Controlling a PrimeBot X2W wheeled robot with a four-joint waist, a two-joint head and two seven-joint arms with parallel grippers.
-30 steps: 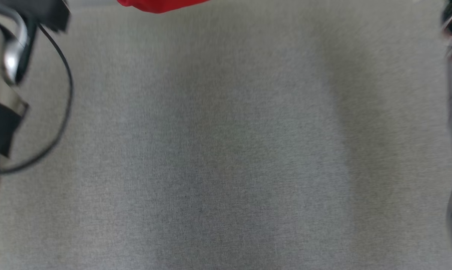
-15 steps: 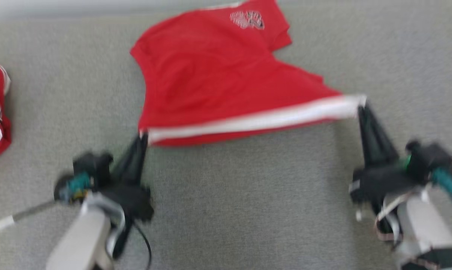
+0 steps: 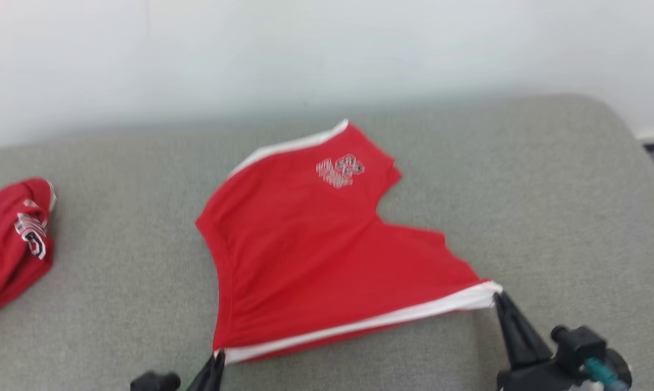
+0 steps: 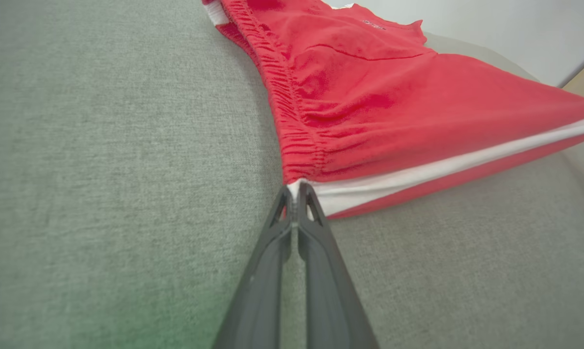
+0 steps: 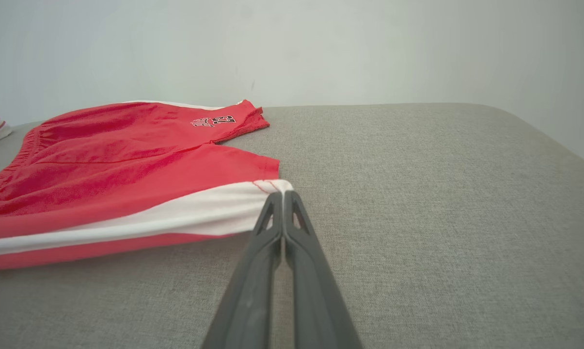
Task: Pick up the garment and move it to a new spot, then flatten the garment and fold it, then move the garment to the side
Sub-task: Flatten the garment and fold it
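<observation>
Under the garment (image 3: 305,255) — a pair of red shorts with a white stripe down each side — lies a wide cushion (image 3: 565,195) covered in grey woven cloth, its far right corner rounded off. The shorts lie spread near the middle of it, mostly flat, with shallow wrinkles. Behind the shorts a plain pale wall (image 3: 327,54) rises from the cushion's back edge, bare and evenly lit. Off to the left of the shorts, well apart from them, a second red garment (image 3: 12,244) sits bunched on the same cloth, with white striping and a dark-and-white emblem. At the shorts' near left corner, where the gathered elastic waistband (image 4: 292,121) meets the white side stripe (image 3: 359,326), the left gripper (image 4: 296,190) is clenched on the fabric, its two dark fingers pressed together with a sliver of white cloth between the tips. At the shorts' near right corner, on the hem end of that same stripe, the right gripper (image 5: 283,195) is likewise pinched tight on the cloth. The stripe runs taut between the two grips, its edge raised slightly off the cushion. On the far leg of the shorts, close to its hem, sits a small printed mark (image 3: 340,171) in dark with white outlines — blocky characters, perhaps numerals, too blurred to read.
</observation>
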